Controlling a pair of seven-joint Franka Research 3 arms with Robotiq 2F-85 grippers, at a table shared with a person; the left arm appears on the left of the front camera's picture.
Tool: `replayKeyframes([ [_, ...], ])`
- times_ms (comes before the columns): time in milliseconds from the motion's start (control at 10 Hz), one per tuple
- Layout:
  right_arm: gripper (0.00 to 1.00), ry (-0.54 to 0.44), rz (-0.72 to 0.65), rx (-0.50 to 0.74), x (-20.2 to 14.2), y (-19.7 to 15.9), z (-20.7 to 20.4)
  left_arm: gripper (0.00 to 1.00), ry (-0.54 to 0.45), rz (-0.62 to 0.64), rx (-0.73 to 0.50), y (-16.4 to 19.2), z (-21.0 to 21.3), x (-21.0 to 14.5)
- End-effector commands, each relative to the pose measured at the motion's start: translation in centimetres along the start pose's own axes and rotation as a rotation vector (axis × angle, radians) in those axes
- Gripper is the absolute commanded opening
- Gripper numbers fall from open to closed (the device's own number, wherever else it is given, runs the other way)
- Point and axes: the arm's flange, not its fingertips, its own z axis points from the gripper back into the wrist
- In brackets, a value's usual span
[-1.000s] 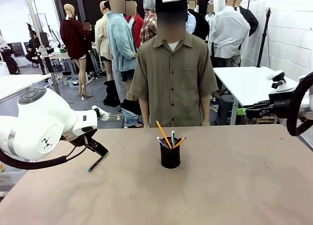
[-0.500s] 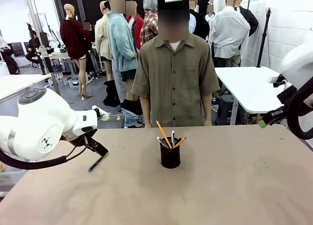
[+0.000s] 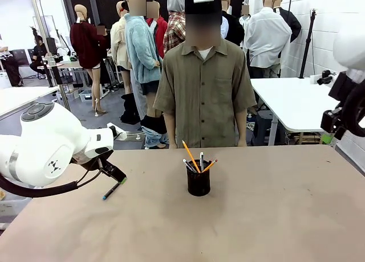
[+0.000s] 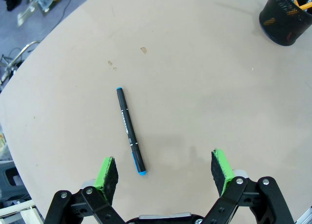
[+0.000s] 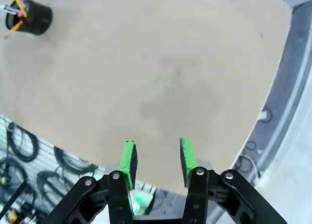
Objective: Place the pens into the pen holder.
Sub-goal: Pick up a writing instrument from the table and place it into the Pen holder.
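**One pen left on the bench**

The left gripper (image 4: 165, 173) hangs low over the bench (image 3: 274, 216), jaws spread wide, holding nothing. Just ahead of it, between the pads and nearer one of them, a dark pen (image 4: 130, 130) with a blue tip lies flat and untouched. The right gripper (image 5: 158, 157) is about half open and empty, out by the bench edge. The holder (image 3: 198, 182) stands mid-bench, well apart from that pen, with several pens (image 3: 194, 159) in it. Most of the task looks done; this one pen is yet to be grasped and dropped in.
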Motion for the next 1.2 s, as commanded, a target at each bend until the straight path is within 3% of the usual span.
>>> replayKeyframes([
  [0,0.85,0.075,-0.015,-0.003,1.8,0.4,-1.8,1.0,-0.001,0.005,-0.001,0.2,0.1,-0.1],
  [100,1.0,0.083,-0.038,-0.022,2.4,0.7,-2.8,1.0,-0.001,0.005,-0.001,0.2,0.1,-0.1],
  [400,1.0,0.112,-0.062,-0.037,2.9,1.2,-5.6,1.0,-0.001,0.005,-0.001,0.2,0.1,-0.1],
  [700,1.0,0.043,-0.043,-0.01,2.7,0.9,-7.7,1.0,0.0,0.0,0.0,0.0,0.0,0.0],
  [800,1.0,0.108,-0.052,-0.013,2.9,0.8,-6.1,1.0,0.096,0.031,-0.01,0.8,-1.1,1.7],
  [900,1.0,0.108,-0.052,-0.013,2.9,0.8,-6.1,1.0,0.192,0.053,-0.011,1.6,-2.4,3.5],
  [1100,1.0,0.108,-0.052,-0.013,2.9,0.8,-6.1,1.0,0.285,0.105,0.021,3.3,-4.4,6.3],
])
